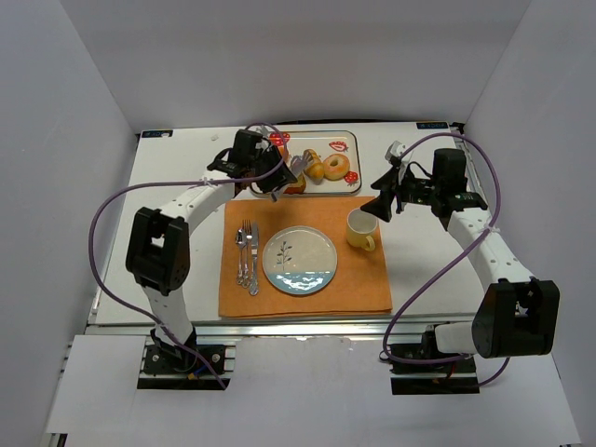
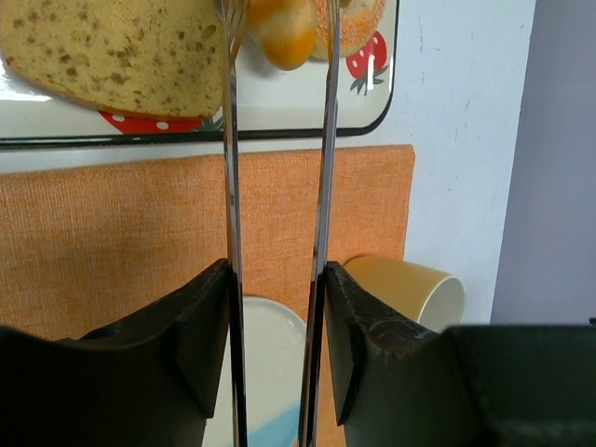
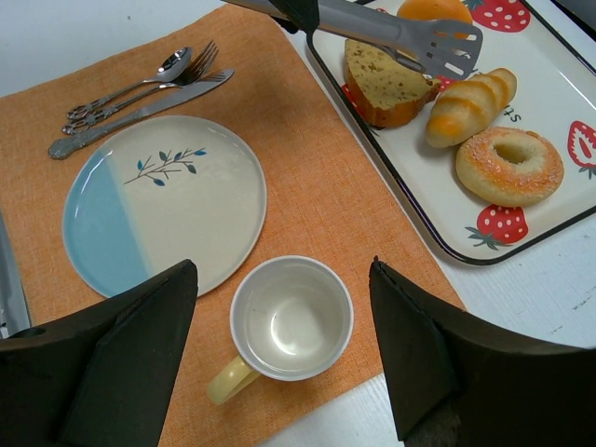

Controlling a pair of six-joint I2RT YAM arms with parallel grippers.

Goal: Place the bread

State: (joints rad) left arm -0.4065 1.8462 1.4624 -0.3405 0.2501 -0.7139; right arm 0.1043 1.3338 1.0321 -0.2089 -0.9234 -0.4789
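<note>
Because the left wrist view cuts off the tips of the tongs and most of the bread, whether they touch is unclear. Arm stretched forward, the left pincer clamps the tongs, which stand parted. Just beyond its fingers the bread lies on the tray, long axis seemingly slanted across the tongs. Spread wide, the right pincer hangs above the cup.
</note>
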